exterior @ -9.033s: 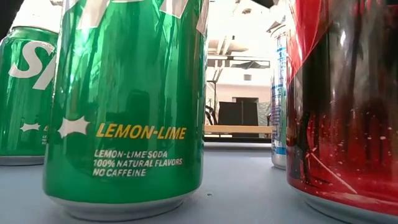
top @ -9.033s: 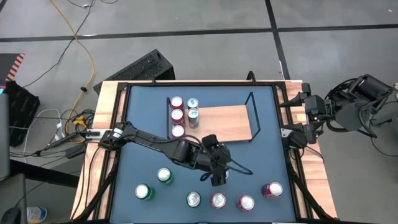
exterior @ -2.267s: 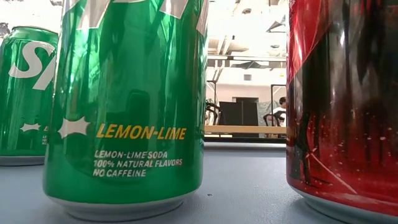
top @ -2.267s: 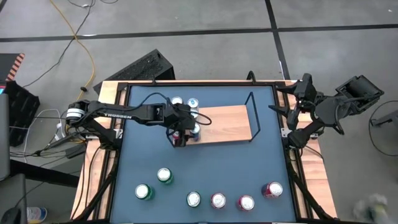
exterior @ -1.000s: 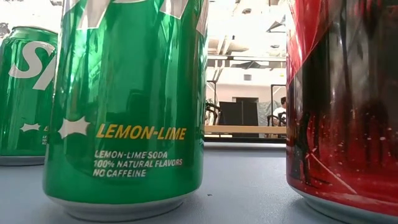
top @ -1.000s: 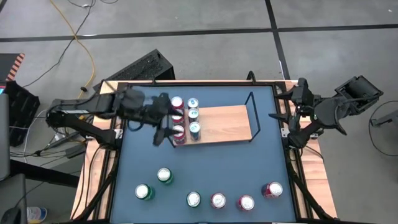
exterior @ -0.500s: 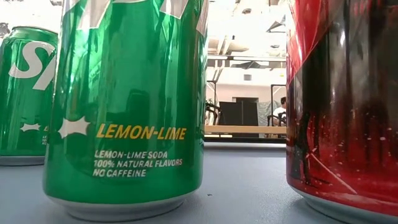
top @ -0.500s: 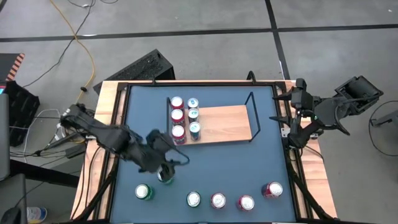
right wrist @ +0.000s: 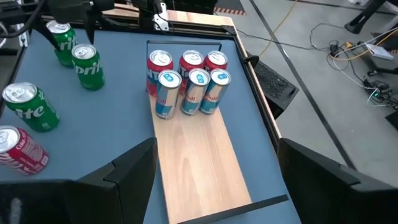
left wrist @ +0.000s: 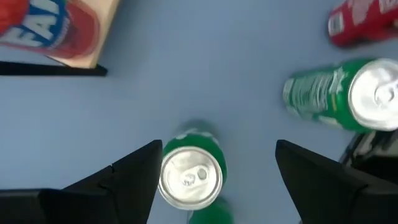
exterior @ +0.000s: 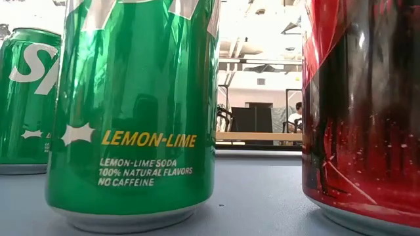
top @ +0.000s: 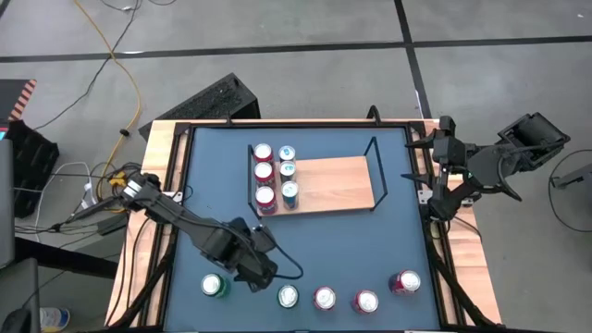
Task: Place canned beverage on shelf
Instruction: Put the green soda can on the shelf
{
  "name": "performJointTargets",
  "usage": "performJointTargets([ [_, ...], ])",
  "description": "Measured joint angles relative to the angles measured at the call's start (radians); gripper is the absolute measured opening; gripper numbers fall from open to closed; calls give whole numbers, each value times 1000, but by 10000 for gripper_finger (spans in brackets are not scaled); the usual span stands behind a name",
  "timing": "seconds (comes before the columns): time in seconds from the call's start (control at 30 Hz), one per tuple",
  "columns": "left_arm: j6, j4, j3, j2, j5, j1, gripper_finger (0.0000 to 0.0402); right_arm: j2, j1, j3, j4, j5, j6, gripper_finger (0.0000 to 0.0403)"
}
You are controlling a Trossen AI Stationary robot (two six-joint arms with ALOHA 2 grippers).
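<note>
A: Left gripper (left wrist: 217, 180) over the near-left tabletop, fingers spread wide either side of an upright green can (left wrist: 190, 177); no contact visible. Right gripper (right wrist: 214, 180) waits off the right edge, fingers also apart, empty.

B: Surface?

A: Dark-blue tabletop (top: 388, 250), wood-trimmed. Grey tiled floor around it, a yellow cable (top: 125, 74) at far left. Level view shows a bright room beyond.

B: The shelf?

A: Shelf (top: 333, 180) sits toward the table's far side, centre. Six cans at its left end: three red (right wrist: 186, 62), three pale blue (right wrist: 189, 87), two rows touching.

B: Loose cans?

A: Six seen: three green and three red along the near edge.
</note>
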Motion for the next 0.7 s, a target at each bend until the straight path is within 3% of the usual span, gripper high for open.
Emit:
performJointTargets([
  [0.1,8,-12,0,8,38,-12,297,0,0,0,0,-1,-7,317],
  [0.7,-196,-112,-17,-1,-29,-78,297,-1,0,0,0,-1,-37,317],
])
